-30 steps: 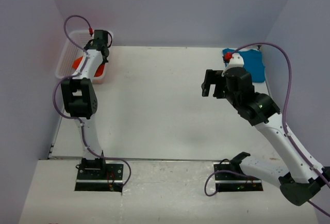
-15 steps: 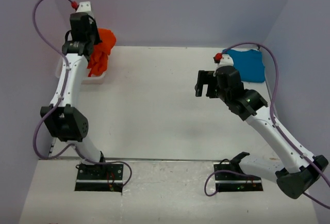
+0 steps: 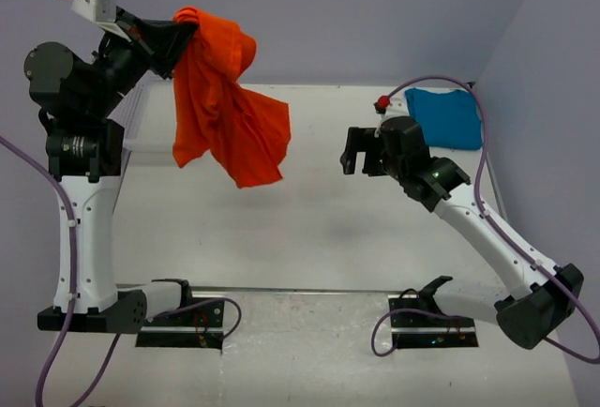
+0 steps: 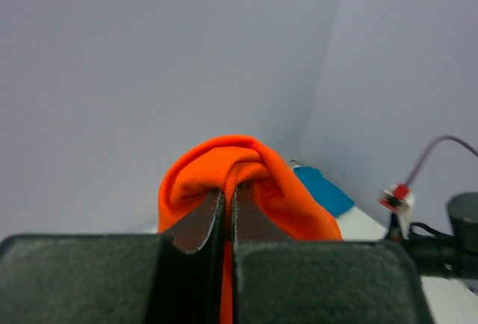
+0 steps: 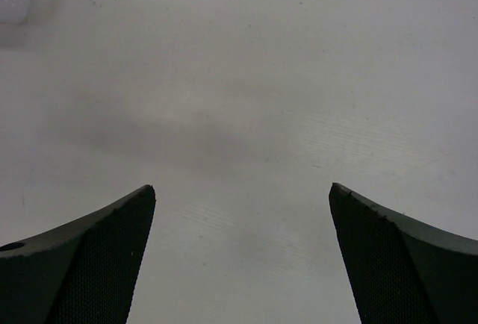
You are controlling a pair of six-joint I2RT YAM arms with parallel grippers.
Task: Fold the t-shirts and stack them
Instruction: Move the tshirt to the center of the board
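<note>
The orange-red t-shirt [image 3: 225, 112] hangs in the air over the left part of the table, bunched and draping down. My left gripper [image 3: 187, 27] is raised high and shut on its top fold; in the left wrist view the cloth [image 4: 246, 171] bulges over the closed fingertips. The teal-blue t-shirt [image 3: 448, 116] lies folded flat at the table's far right corner and shows as a teal patch [image 4: 323, 189] in the left wrist view. My right gripper [image 3: 354, 159] hovers open over the table's right half, its fingers [image 5: 97, 253] wide apart above bare tabletop.
The white mesh basket [image 3: 139, 116] stands at the far left, mostly hidden behind the left arm and the hanging shirt. Purple walls close in the table at the back and on both sides. Cables loop from both arms.
My left arm has lifted the orange-red t-shirt out of the basket and swung it up and to the right. My right gripper has drifted slightly left, still open.
</note>
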